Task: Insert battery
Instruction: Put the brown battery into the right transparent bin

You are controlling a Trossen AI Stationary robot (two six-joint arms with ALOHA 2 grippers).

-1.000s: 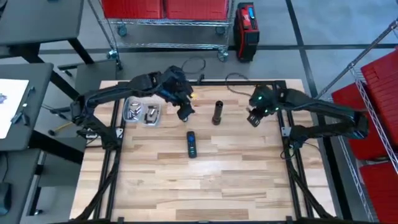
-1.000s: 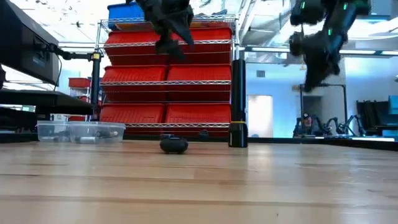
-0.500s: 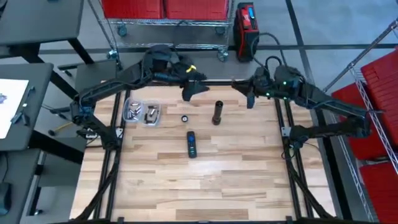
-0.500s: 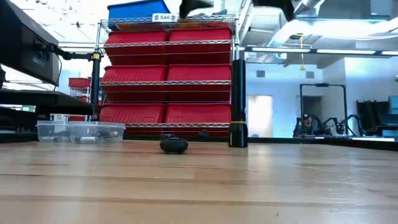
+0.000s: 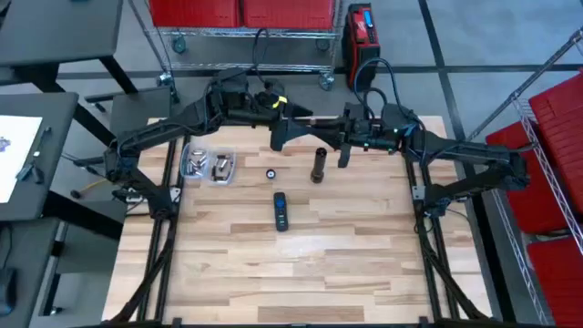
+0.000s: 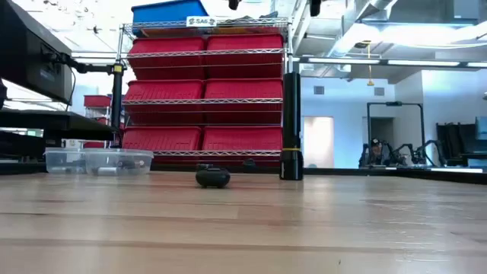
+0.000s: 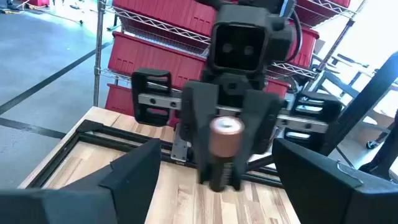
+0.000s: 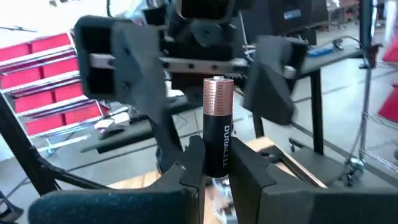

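The right gripper (image 8: 214, 168) clamps a battery (image 8: 217, 124) upright, high above the flashlight (image 5: 319, 165) standing on the counter (image 5: 301, 264). Facing it, the left gripper (image 7: 217, 168) is spread wide, just beside the battery.

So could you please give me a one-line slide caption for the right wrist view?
Right gripper holds a battery upright, facing the open left gripper.
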